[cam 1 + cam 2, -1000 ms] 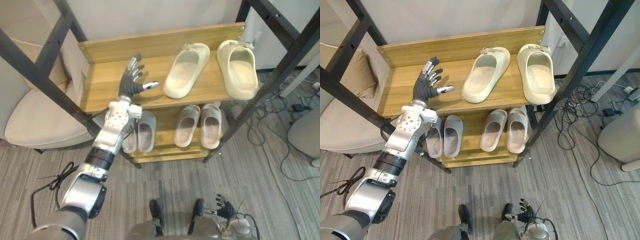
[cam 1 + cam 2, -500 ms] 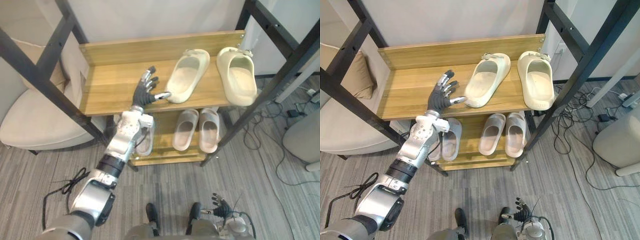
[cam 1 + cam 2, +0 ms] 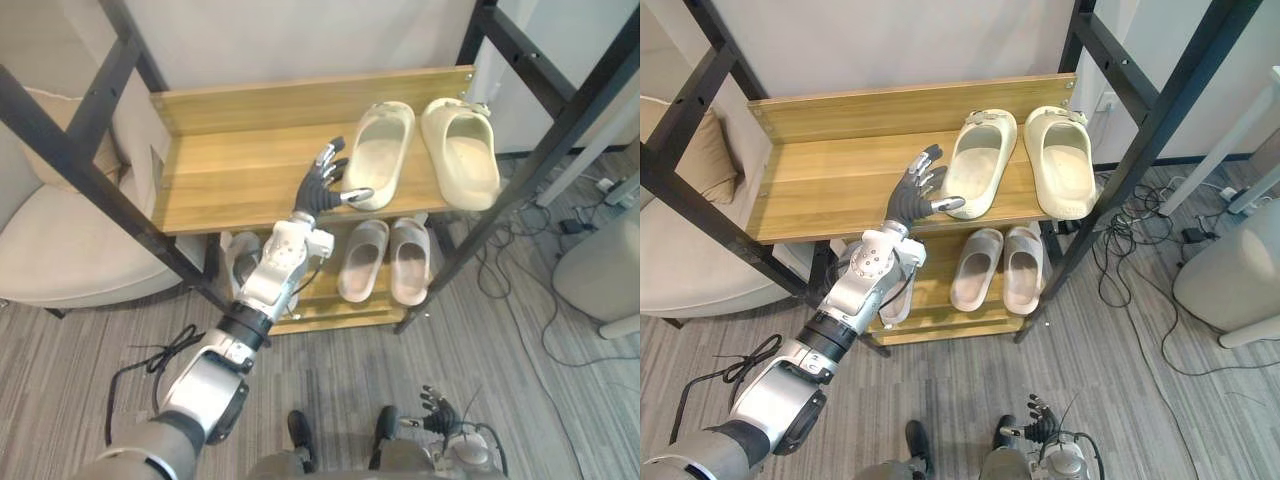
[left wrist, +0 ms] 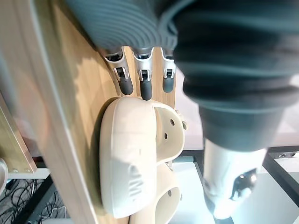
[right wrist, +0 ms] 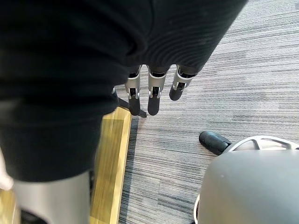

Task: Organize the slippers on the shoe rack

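Cream slippers [image 3: 980, 165]: two. Grey slippers [image 3: 975, 268]: two in clear sight, more half-hidden at left. Shoe rack [image 3: 820, 190]: one.

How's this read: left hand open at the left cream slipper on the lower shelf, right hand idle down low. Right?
Wrong shelf: the left cream slipper is on the top shelf, per the left eye view. The left hand is open at it, the right hand idle down low.
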`<state>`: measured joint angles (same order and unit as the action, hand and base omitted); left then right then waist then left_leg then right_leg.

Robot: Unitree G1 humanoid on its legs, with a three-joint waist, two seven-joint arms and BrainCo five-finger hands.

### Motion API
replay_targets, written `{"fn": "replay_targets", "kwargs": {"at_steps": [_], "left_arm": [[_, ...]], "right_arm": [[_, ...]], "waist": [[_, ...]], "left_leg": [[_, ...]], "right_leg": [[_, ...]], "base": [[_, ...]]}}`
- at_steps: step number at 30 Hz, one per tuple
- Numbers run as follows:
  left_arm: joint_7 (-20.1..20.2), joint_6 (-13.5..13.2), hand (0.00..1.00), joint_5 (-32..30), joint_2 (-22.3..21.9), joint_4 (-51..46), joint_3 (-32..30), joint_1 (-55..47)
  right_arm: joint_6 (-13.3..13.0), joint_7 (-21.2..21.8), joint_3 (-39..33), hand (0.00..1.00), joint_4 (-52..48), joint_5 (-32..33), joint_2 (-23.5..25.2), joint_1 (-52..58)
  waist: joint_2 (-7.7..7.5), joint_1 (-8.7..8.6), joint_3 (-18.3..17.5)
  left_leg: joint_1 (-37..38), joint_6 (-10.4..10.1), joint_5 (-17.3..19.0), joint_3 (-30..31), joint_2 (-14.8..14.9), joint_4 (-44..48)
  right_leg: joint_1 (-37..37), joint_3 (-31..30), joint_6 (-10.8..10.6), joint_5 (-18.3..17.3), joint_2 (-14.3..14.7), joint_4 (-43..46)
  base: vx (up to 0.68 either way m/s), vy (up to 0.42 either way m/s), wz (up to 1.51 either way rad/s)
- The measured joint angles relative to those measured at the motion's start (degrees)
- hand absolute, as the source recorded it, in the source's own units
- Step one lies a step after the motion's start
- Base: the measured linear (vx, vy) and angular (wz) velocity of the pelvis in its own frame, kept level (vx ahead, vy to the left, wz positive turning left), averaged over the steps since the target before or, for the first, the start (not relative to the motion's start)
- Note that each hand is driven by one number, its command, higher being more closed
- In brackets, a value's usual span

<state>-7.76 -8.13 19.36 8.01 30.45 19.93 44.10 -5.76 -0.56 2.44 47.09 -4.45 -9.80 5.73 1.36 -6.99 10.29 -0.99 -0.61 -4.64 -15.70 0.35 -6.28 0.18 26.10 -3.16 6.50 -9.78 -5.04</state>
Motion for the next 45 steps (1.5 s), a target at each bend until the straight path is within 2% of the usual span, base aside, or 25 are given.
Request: {"fn": "replay_targets", "kwargs": {"at_steps": [13,22,35,40,45], "left_arm": [[-2.2,-0.3,0.00,1.3,-2.5,2.6,-0.4,1.4],[-2.3,-0.3,0.00,3.9,-4.2,3.3,-0.4,2.3],[-3.4,-0.2,0.00,5.4,-4.4,3.3,-0.5,2.3],[-3.2,0.1,0.00,4.0,-3.8,3.3,-2.0,2.3],[-3.2,0.1,0.00,3.2,2.0,3.3,-6.8,2.5]], "right_arm": [[0.0,-0.1,-0.1,0.00,-0.1,0.0,0.2,0.0],[0.0,-0.1,-0.1,0.00,-0.7,0.0,0.3,0.0],[0.1,-0.1,-0.1,0.00,-0.8,0.0,0.7,0.0],[0.1,-0.1,-0.1,0.00,-0.8,0.0,0.7,0.0],[0.1,0.1,-0.1,0.00,-0.9,0.0,0.7,0.1]], "waist": [[-0.22,-0.90,0.0],[-0.23,-1.86,0.0],[-0.23,-1.99,0.0],[-0.23,-1.98,0.0],[-0.19,-1.94,-0.1]], "left_leg": [[0.4,-0.4,0.4,-1.2,0.0,0.0],[0.6,-0.4,0.4,-1.3,0.0,0.0],[0.7,-0.4,0.4,-1.2,0.0,0.0],[0.9,-0.4,0.4,-1.2,0.0,0.0],[1.0,-0.4,0.4,-0.8,0.2,0.0]], "right_leg": [[-0.1,-1.1,0.1,0.0,0.0,0.0],[-0.1,-1.3,0.1,0.0,0.0,0.0],[0.0,-1.2,0.1,0.0,0.0,0.0],[0.2,-1.2,0.1,0.0,0.0,0.0],[0.4,-1.0,0.1,0.0,0.1,0.0]], "base": [[-0.01,0.010,-0.03],[0.00,0.000,0.00],[0.00,0.000,0.00],[0.00,0.000,0.00],[0.00,0.000,0.01]]}}
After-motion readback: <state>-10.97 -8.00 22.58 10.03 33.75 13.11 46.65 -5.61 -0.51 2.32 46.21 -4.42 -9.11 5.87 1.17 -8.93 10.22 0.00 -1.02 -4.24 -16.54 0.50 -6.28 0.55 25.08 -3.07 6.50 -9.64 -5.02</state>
